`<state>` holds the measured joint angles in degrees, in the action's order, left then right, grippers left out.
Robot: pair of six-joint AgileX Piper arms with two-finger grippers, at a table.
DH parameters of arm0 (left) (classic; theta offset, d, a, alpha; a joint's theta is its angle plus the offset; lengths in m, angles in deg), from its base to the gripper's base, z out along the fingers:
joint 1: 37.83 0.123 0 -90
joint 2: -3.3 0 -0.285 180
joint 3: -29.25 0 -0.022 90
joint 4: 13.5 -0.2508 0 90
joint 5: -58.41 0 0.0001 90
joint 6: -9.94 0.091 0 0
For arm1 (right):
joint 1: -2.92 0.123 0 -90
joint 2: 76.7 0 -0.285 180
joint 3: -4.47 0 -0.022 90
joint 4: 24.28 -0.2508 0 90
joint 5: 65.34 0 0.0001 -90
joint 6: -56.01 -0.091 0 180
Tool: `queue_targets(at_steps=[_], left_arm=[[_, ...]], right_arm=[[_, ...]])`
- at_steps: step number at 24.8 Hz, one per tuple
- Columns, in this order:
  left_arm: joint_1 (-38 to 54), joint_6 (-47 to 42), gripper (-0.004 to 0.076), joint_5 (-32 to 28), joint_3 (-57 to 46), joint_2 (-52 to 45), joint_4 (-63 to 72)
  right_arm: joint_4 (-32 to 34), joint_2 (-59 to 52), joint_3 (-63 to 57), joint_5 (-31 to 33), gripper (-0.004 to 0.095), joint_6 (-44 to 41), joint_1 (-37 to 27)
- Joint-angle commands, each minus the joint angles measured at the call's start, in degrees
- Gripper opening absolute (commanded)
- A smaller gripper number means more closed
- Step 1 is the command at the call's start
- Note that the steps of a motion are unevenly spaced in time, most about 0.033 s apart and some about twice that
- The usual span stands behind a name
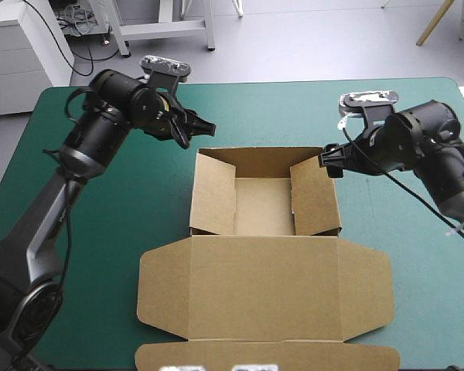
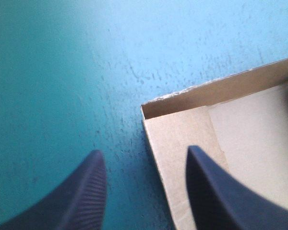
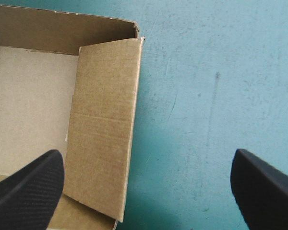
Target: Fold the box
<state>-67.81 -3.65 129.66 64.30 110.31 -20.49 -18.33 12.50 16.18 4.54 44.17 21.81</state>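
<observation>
Box tray formed; left tool and right tool, both spread, flank its far corners, likely to square its walls.

Table w/ teal-green cover fills most of high view. Far edge straight, both far corners rounded; L & R edges slant outward toward near side. Cover lies flat, matte, deep green at left, paler blue-green at right. L wrist view, close up: many small dark specks & short scuffs on it. R wrist view: faint pale scratches, one thin dark streak, scattered specks.
</observation>
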Motion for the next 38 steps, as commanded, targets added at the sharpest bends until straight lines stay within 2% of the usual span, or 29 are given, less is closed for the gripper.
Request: queue_targets(at_steps=[1,7,11,14,17,24,38], left_arm=[[0.0,2.8,0.0013,3.0,1.8,-7.4,-0.2],[0.0,4.2,-0.001,3.0,-1.6,-16.1,-0.1],[0.0,4.2,-0.001,3.0,-10.1,-26.6,-1.1],[0.0,4.2,-0.001,3.0,-19.1,-35.0,-1.7],[0.0,4.2,-0.001,3.0,-23.5,-39.6,-1.7],[0.0,4.9,-0.001,1.2,-34.3,-53.4,-1.3],[0.0,5.1,-0.001,1.1,-41.1,-60.7,-0.6]], right_arm=[[1.5,-5.5,1.6,-0.9,0.0844,0.3,-0.4],[1.9,-11.6,-4.2,-1.1,0.0844,-0.2,-0.4],[0.8,-14.3,-10.1,-3.7,0.084,-1.4,-0.4],[-1.9,-12.2,-10.5,-5.6,0.084,-0.3,-0.4],[-2.3,-9.7,-10.5,-6.4,0.0841,-0.2,-0.4],[-3.6,3.4,-10.5,-11.5,0.084,1.4,-0.4],[-6.0,11.0,-10.6,-12.6,0.0821,1.9,-0.4]])
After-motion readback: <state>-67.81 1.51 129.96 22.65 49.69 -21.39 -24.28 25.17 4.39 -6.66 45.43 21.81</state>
